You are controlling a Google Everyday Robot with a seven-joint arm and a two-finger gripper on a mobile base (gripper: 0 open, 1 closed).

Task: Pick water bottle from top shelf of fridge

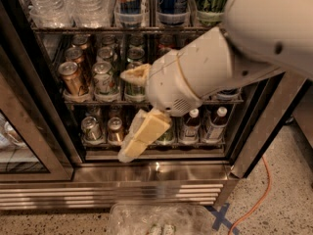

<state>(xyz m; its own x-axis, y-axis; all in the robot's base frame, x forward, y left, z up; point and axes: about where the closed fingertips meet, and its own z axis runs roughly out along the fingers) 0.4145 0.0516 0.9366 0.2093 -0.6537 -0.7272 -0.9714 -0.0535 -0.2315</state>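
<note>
Our arm is smooth, rounded white with a dark hole and a vent grille. Our gripper, before the fridge, has pale yellow fingers spread apart.

The bottles are clear ribbed plastic, glossy where light catches; the shelf under them is thin bright metal wire; the cans below are shiny metal too. The fridge is steel with a soft brushed sheen on sill and slatted grille; its door is glass in a dark frame. The gripper, spread wide before the can racks, has cream fingers with a dull, faintly rough look; the arm behind it is smooth matt white plastic. The floor is speckled stone, low in gloss; the cable is smooth orange plastic.
</note>
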